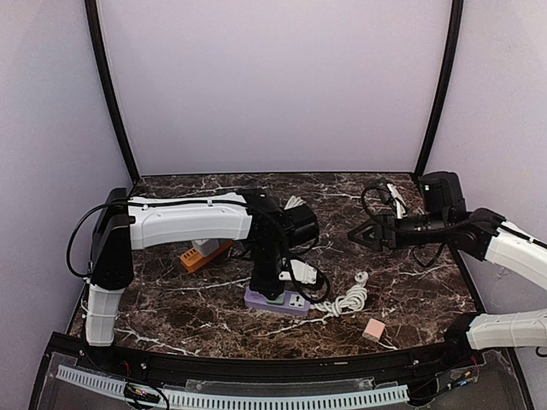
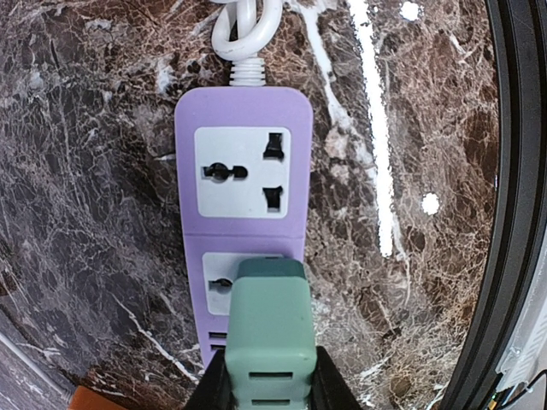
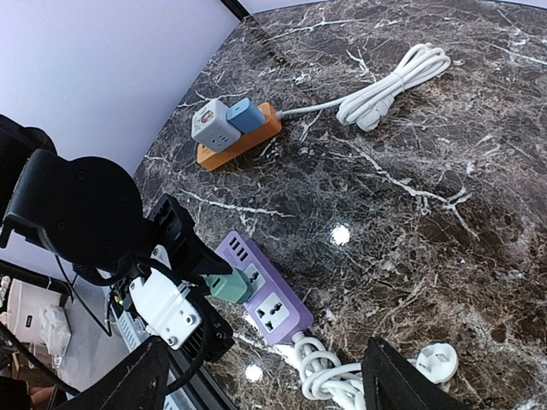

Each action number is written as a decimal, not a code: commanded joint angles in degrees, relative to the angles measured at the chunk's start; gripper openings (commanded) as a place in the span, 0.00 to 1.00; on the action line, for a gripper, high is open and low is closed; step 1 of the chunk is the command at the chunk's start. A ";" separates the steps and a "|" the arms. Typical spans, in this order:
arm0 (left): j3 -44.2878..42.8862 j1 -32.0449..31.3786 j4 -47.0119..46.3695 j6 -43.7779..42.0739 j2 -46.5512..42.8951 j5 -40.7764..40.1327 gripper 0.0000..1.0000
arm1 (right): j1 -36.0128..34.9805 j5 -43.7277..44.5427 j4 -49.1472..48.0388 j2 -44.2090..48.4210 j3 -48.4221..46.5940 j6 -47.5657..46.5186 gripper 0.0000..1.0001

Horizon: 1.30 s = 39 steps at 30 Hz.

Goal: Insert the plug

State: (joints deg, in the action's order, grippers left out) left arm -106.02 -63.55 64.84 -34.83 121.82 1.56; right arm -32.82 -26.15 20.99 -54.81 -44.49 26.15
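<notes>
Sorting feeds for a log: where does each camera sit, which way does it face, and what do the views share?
Top external: above and behind the bases, looking down over the table; left arm, right arm, right gripper show.
Left wrist: on the left arm, facing straight down at the purple power strip; left gripper holds the green plug.
Right wrist: on the right arm, looking across at the left arm; open fingers show.
Shared: the strip.

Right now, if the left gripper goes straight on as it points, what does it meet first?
The green plug in the left gripper would meet the purple power strip at the socket directly under it. Depth is unclear; the pins may already touch.
</notes>
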 commanded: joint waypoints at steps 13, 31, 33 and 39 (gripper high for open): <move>-1.89 -0.27 0.26 1.16 5.93 -3.03 0.01 | 0.35 -1.69 -1.40 -6.04 -2.88 -4.68 0.77; -3.39 0.09 -0.67 1.89 7.80 -5.65 0.22 | 0.32 -2.68 1.46 -12.50 -8.23 -10.03 0.78; -3.43 0.09 -0.26 1.85 7.16 -4.94 0.27 | 0.31 -2.68 1.59 -12.51 -8.65 -10.14 0.78; -3.38 0.15 0.46 2.63 4.94 -5.70 0.51 | 0.30 -2.17 2.11 -12.37 -9.76 -10.03 0.78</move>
State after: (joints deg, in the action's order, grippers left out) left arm -110.50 -63.90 66.54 -33.36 126.37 -2.11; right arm -32.82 -28.45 22.83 -67.02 -52.29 16.73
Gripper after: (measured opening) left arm 0.412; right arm 0.776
